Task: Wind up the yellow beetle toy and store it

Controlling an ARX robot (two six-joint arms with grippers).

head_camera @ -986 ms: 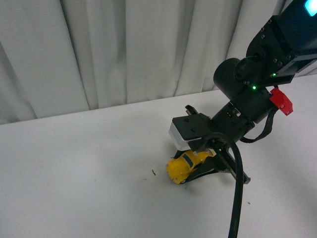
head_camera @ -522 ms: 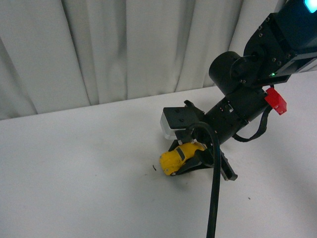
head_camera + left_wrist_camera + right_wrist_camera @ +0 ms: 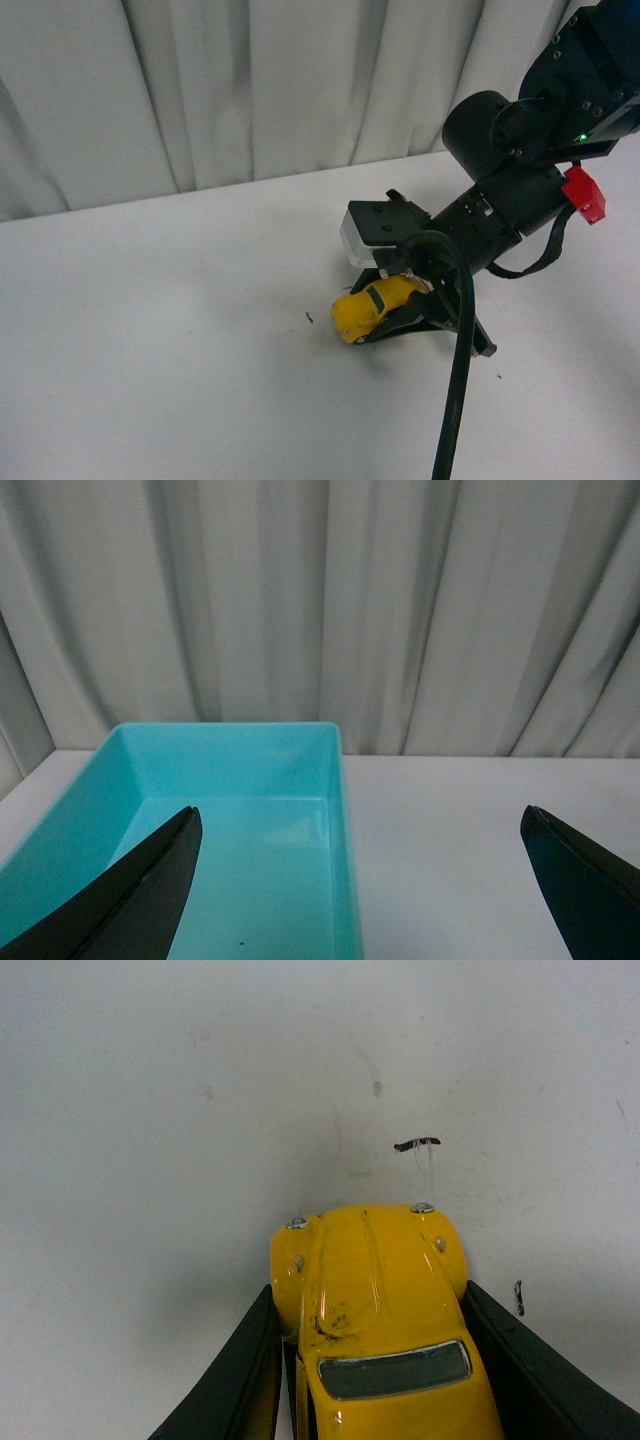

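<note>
The yellow beetle toy (image 3: pixel 372 305) is a small glossy yellow car with a dark window. My right gripper (image 3: pixel 392 318) is shut on it, low over the white table, a little right of the middle in the front view. In the right wrist view the toy (image 3: pixel 375 1305) sits nose-forward between the two black fingers (image 3: pixel 235 1375), which press on its sides. My left gripper (image 3: pixel 360 880) is open and empty, and it does not show in the front view. Its black fingertips (image 3: pixel 140 885) hover over a turquoise bin and the table beside it.
The turquoise bin (image 3: pixel 340 810) shows only in the left wrist view, with nothing in the part I see. The white table (image 3: pixel 160 340) is backed by a pale curtain (image 3: pixel 230 90). A small dark mark (image 3: pixel 416 1144) lies on the table just ahead of the toy.
My right gripper with the toy moved left along the table, then came back right and a little farther from the curtain. The toy stays gripped.
</note>
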